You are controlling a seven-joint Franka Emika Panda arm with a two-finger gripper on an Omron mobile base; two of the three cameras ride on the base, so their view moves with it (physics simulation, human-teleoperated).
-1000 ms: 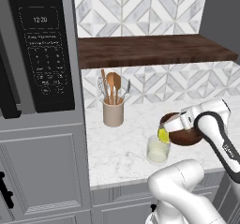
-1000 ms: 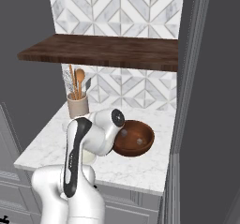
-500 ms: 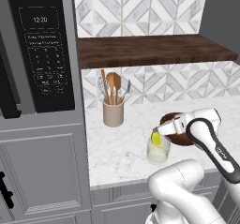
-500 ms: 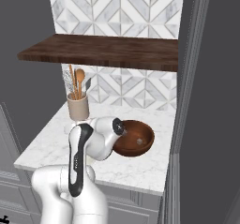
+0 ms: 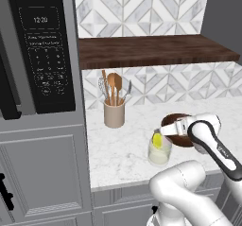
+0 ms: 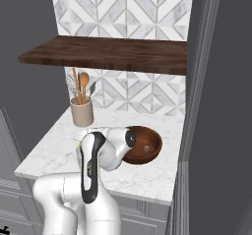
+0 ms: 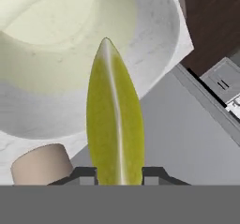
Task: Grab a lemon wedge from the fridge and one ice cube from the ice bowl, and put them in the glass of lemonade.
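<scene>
One of two pickups is done — the end effector [image 5: 159, 134] is clenched on the lemon wedge [image 5: 157, 140], low and right of centre over the glass of lemonade [image 5: 159, 154] — not yet dropped, and ice from the ice bowl [image 6: 143, 144] remains.

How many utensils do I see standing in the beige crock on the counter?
3 at least: a wire whisk on the left, a wooden spoon in the middle, a dark utensil leaning right, all inside the beige crock. More may be hidden behind these.
</scene>
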